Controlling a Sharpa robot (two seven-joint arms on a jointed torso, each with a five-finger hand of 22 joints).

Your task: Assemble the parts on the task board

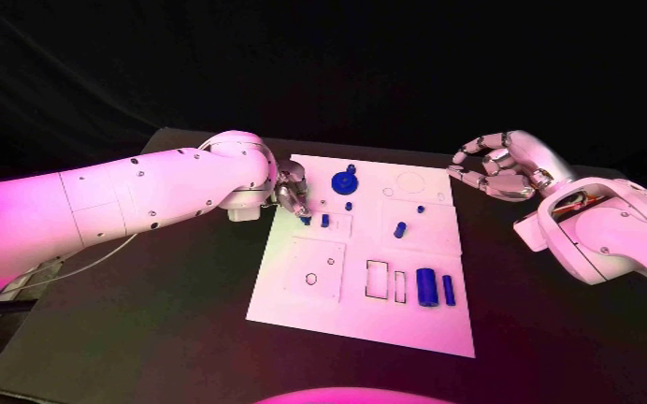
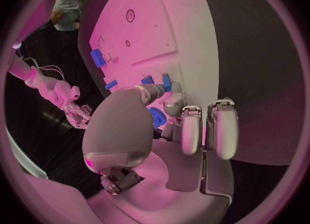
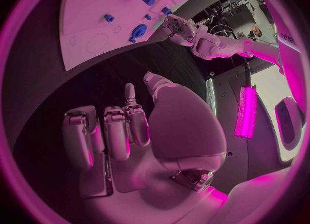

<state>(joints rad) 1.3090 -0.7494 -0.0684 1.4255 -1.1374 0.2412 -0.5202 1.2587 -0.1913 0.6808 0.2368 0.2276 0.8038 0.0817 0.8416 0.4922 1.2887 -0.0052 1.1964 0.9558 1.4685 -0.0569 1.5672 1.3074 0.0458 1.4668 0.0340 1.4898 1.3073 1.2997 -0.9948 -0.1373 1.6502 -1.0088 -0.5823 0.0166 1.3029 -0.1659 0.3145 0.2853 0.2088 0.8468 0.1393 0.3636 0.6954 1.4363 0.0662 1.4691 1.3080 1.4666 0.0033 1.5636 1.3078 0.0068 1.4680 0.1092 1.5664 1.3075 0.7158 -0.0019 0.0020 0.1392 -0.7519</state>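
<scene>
Head view: small blue part (image 1: 306, 220) at left hand (image 1: 292, 189) fingertips.

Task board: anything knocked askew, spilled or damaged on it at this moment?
Nothing stands out. The task board lies flat on the table, the blue parts sit on it, none off its edge. The left hand reaches to its far corner; the right hand hovers beside it, holding nothing.

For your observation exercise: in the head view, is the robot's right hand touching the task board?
No. The right hand hovers beside the task board, off its far right corner.
</scene>
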